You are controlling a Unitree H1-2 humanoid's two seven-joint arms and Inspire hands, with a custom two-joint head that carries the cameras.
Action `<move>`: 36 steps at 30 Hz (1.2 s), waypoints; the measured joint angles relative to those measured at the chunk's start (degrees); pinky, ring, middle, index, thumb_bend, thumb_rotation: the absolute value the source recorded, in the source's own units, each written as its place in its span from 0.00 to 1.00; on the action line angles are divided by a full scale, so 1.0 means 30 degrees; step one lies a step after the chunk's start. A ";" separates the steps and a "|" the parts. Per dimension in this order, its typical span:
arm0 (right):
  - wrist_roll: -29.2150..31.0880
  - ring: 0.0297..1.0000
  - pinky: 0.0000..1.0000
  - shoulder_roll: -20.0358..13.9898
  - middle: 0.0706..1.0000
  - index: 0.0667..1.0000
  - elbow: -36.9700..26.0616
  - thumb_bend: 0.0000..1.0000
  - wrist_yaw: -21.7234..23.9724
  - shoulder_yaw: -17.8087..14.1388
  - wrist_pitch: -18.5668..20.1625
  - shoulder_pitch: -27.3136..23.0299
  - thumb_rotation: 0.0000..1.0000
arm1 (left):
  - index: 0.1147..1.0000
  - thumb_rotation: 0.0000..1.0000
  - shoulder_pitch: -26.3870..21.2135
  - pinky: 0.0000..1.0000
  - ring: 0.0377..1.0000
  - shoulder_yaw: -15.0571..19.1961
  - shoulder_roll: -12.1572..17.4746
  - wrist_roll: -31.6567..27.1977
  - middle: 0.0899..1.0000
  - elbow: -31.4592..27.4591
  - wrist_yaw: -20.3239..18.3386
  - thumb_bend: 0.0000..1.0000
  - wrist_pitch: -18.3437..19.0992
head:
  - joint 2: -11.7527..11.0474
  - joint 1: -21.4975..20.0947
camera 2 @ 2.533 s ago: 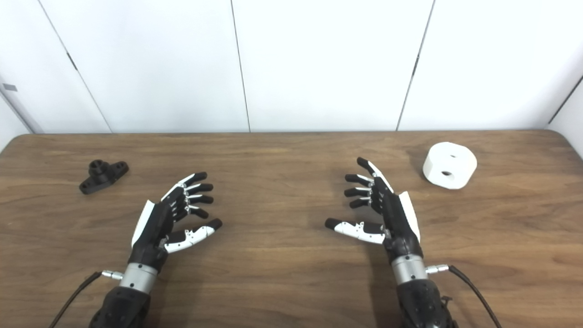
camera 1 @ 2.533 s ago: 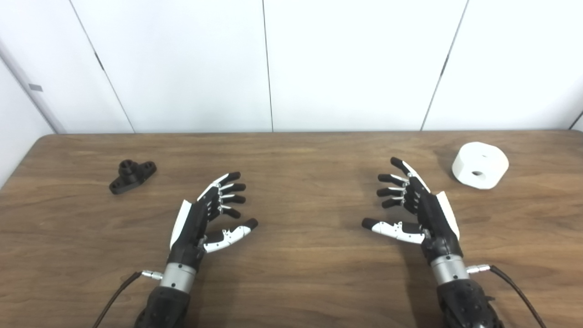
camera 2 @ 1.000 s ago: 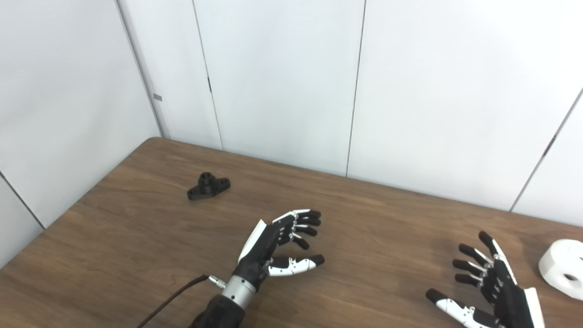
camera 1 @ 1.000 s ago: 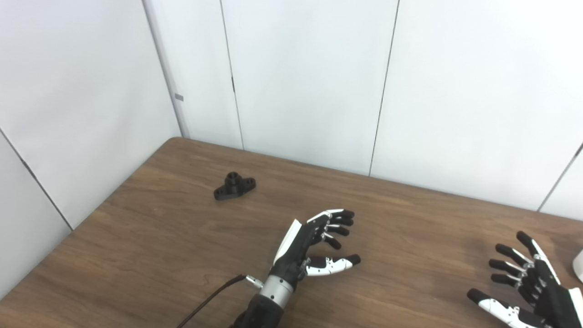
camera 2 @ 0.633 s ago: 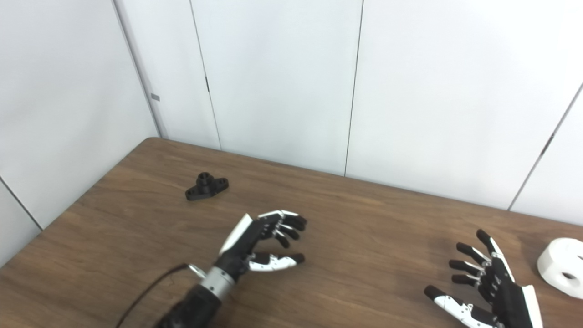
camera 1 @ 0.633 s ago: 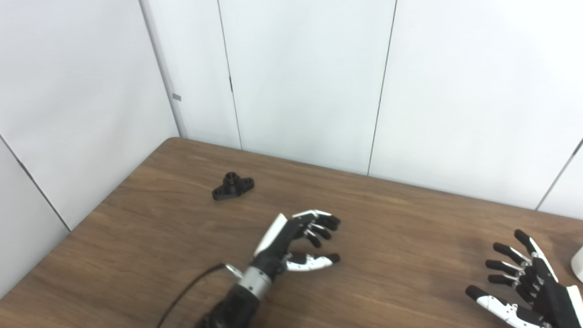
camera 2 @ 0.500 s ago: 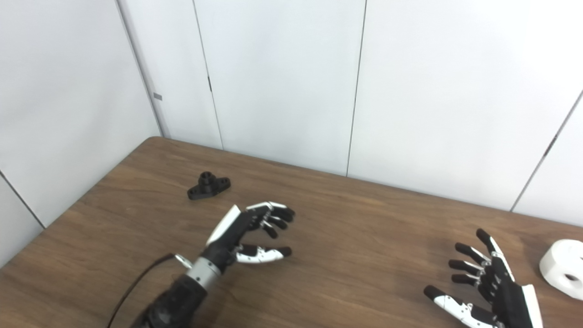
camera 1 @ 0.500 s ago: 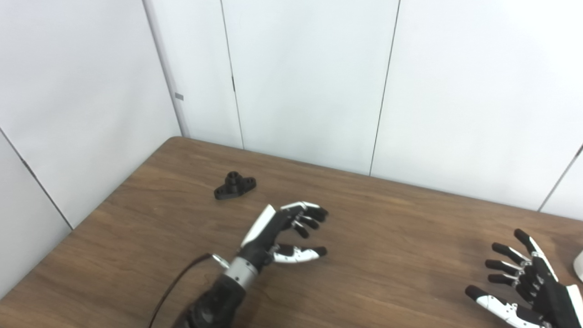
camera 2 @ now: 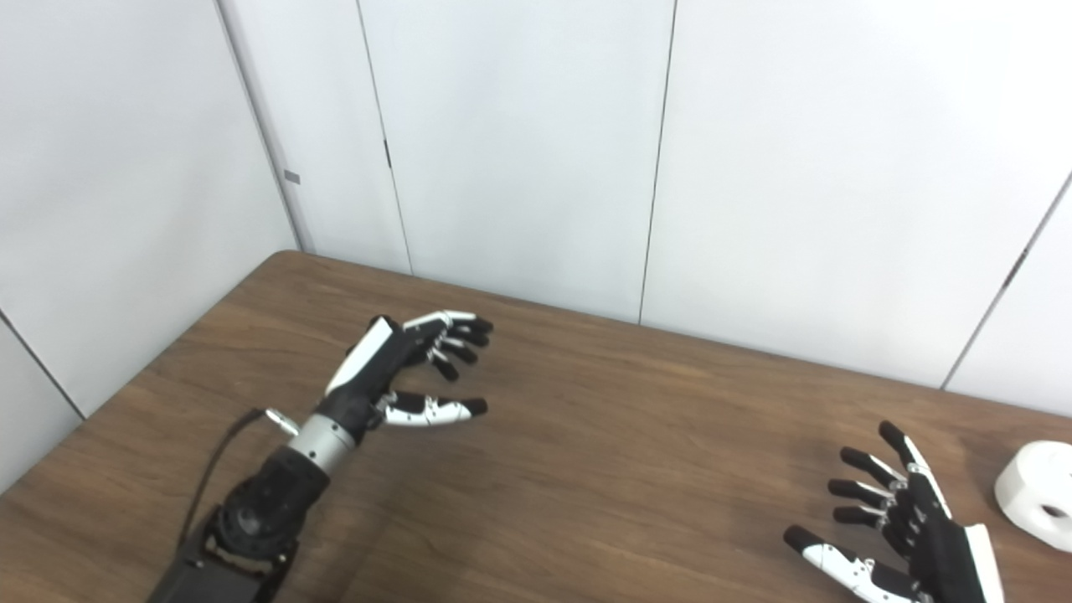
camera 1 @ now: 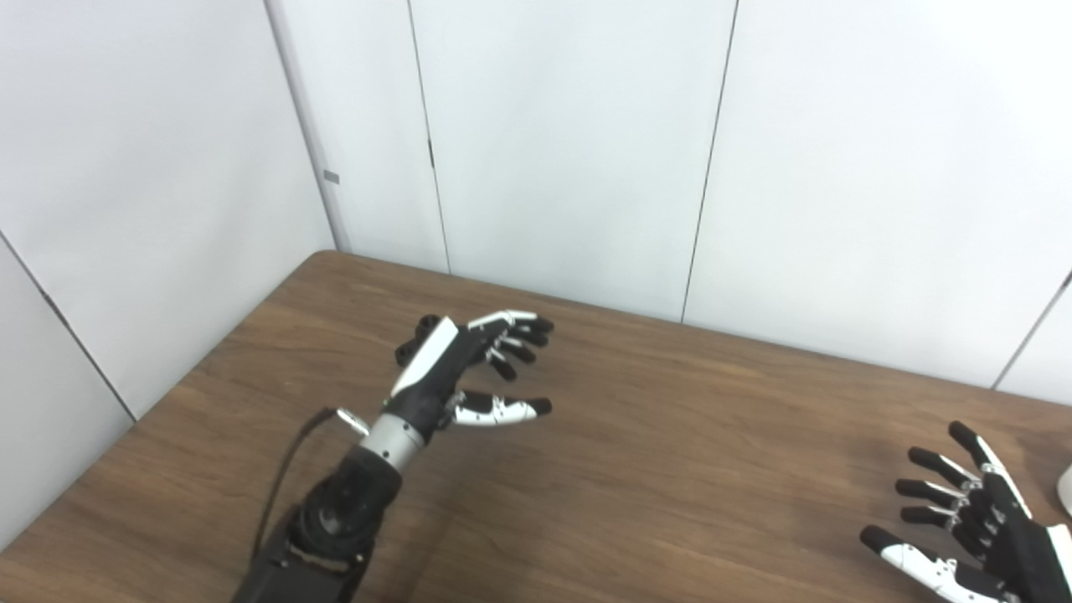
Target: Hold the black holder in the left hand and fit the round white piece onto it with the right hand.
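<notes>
My left hand [camera 1: 456,368], fingers spread and empty, hovers over the black holder [camera 1: 410,347] on the table [camera 1: 670,435]; nothing is grasped. Right hand [camera 2: 909,536] waits spread beside the white piece [camera 2: 1038,494].

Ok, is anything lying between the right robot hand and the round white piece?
Nothing visible. The right robot hand is open, and only bare wooden table separates it from the round white piece at the right edge.
</notes>
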 measured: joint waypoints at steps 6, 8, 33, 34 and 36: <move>0.0039 0.70 0.62 -0.0062 0.79 0.93 0.0006 0.59 0.0031 -0.0066 -0.0001 -0.0001 0.00 | 0.74 0.00 -0.0467 0.62 0.73 0.0879 0.0638 0.0303 0.75 -0.0430 0.0091 0.70 0.0864 | 0.0000 0.0117; 0.0032 0.71 0.62 -0.0084 0.79 0.93 0.0012 0.58 0.0041 -0.0062 -0.0002 -0.0001 0.00 | 0.73 0.00 -0.0524 0.63 0.73 0.1114 0.0680 0.0487 0.75 -0.0430 0.0177 0.70 0.0886 | -0.0058 0.0205; 0.0038 0.68 0.58 -0.0140 0.78 0.93 0.0045 0.57 0.0101 -0.0073 -0.0056 -0.0024 0.00 | 0.84 0.29 -0.1598 0.88 1.00 0.1792 0.3041 0.7184 0.95 0.1175 0.1844 0.90 0.3773 | 0.0059 0.0205; 0.0041 0.68 0.58 -0.0139 0.78 0.93 0.0021 0.57 0.0118 -0.0072 -0.0054 -0.0024 0.00 | 0.85 0.30 -0.1603 0.88 1.00 0.1699 0.3043 0.7216 0.95 0.1209 0.1792 0.91 0.3923 | 0.0059 0.0205; 0.0051 0.67 0.57 -0.0140 0.78 0.93 0.0003 0.57 0.0154 -0.0075 -0.0055 -0.0025 0.00 | 0.85 0.33 -0.1617 0.90 1.00 0.1537 0.3053 0.7241 0.98 0.1223 0.1684 0.93 0.4328 | 0.0117 0.0176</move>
